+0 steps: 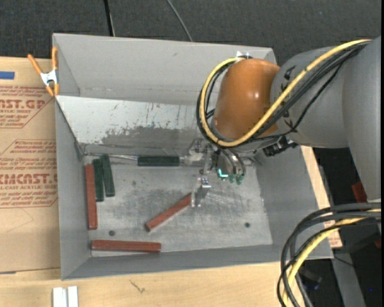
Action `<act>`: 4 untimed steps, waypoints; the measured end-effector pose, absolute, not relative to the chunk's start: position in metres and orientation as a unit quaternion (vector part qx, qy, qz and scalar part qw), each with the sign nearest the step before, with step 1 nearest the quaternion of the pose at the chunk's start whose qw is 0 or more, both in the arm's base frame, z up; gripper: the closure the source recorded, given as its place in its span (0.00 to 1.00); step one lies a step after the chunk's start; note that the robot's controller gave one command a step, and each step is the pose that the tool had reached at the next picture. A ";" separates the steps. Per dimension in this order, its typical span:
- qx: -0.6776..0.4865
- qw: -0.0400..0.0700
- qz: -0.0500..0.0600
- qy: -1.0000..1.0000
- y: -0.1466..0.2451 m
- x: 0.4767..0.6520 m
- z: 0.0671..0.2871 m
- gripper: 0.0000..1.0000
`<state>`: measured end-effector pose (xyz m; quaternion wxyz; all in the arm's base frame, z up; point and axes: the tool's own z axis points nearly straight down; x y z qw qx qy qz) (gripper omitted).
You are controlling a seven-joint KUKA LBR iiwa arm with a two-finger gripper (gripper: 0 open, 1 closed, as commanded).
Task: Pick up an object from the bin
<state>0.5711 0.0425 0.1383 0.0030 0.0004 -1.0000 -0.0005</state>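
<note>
Orange cover (243,101): sits on the wrist, above the gripper (202,194).
Jaws: width cannot be told.
Brown stick (169,215): slanted, upper end just beside the jaws, the rest trailing away leftward.
Risk: pinched at its very tip, it may swivel or slip free.

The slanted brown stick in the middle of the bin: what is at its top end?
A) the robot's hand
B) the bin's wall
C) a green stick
A: the hand is at the upper right end of the slanted brown stick; the green sticks lie farther left.
</note>
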 end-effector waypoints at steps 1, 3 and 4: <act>0.000 -0.001 -0.001 -1.000 0.042 0.573 0.142 0.00; 0.122 -0.004 0.000 -0.993 0.060 0.568 0.076 1.00; 0.085 -0.004 -0.001 -0.996 0.065 0.593 0.232 1.00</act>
